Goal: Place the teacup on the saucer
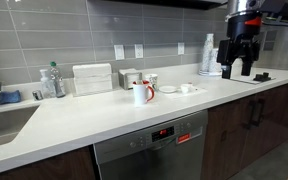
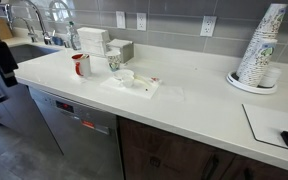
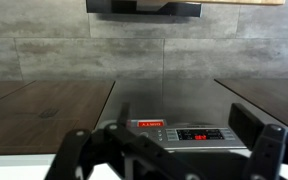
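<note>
Claw (image 1: 240,66) wide and empty, teacup (image 1: 187,88) well away and lower down. Come over it, drop straight, pinch the rim softly, then lift to the saucer (image 1: 169,89) beside it.

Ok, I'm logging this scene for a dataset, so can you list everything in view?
teacup: one, white, on the counter beside the saucer
saucer: one, white, between mug and teacup
mug: one, white with red handle, mid-counter
paper cups: two stacks, pale patterned, near the wall
bottles: two, clear, by the sink
box: one, white, against the wall
sink: one, at the counter's end
dishwasher: one, steel, under the counter
counter: one, white
gripper: one, black, open, empty, above the counter
</note>
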### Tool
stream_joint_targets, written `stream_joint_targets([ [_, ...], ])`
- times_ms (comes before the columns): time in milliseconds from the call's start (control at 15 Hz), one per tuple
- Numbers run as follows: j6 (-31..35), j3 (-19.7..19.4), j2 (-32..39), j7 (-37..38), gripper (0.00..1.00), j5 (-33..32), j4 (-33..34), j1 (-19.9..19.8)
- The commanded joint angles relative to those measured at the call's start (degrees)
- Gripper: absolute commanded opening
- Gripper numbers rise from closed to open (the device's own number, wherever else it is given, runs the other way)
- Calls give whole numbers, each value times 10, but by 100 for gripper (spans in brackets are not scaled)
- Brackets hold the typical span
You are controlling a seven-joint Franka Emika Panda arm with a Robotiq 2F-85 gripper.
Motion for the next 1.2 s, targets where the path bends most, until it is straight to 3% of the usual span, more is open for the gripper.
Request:
stream_joint_targets([
  [0,-1,0,0,0,100,0,1,0],
  [133,-1,0,0,0,100,0,1,0],
  [400,55,3,85,63,100,9,50,-24],
  [800,206,44,202,231,100,-13,85,-81],
  [1133,330,96,306,395,100,-85,112,-140],
])
